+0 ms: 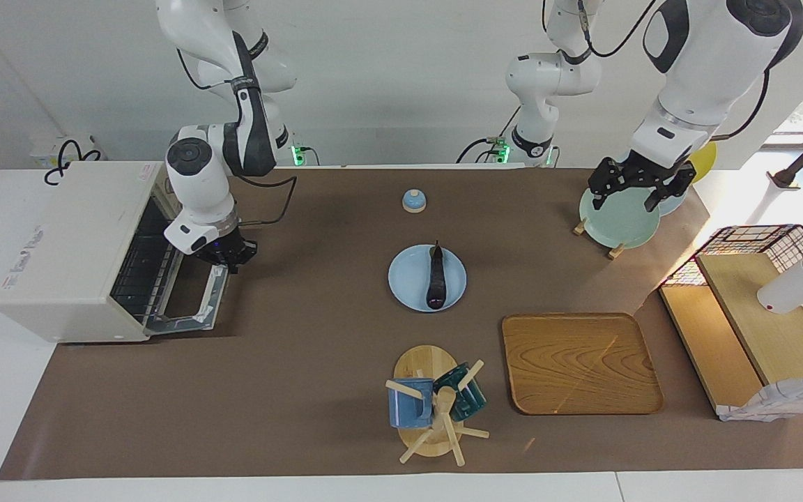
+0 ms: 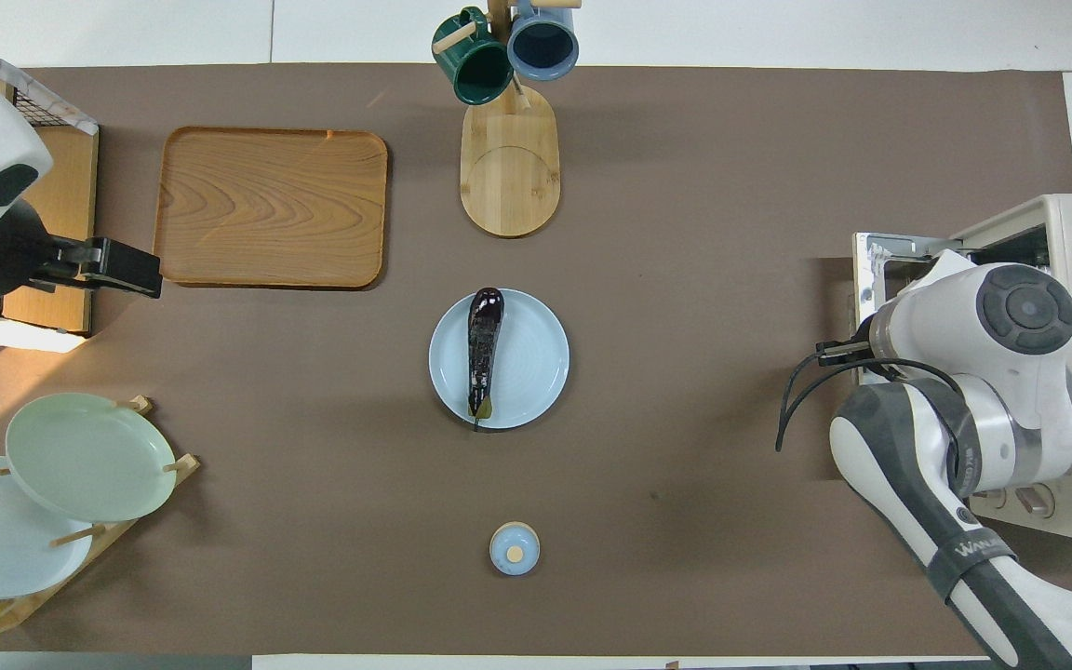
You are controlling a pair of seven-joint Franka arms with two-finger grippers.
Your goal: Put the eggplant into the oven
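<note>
1. The right end effector sits at the upper edge of the oven's lowered door; whether its fingers are parted or closed cannot be told.
2. The left end effector hangs spread wide and empty high above the table between the plate rack and the wooden tray.
3. The eggplant lies on the blue plate mid-table, between both arms, its long axis running toward and away from the robots, stem nearer them.
4. The oven stands open at the right arm's end, so the right arm looks better placed.
</note>
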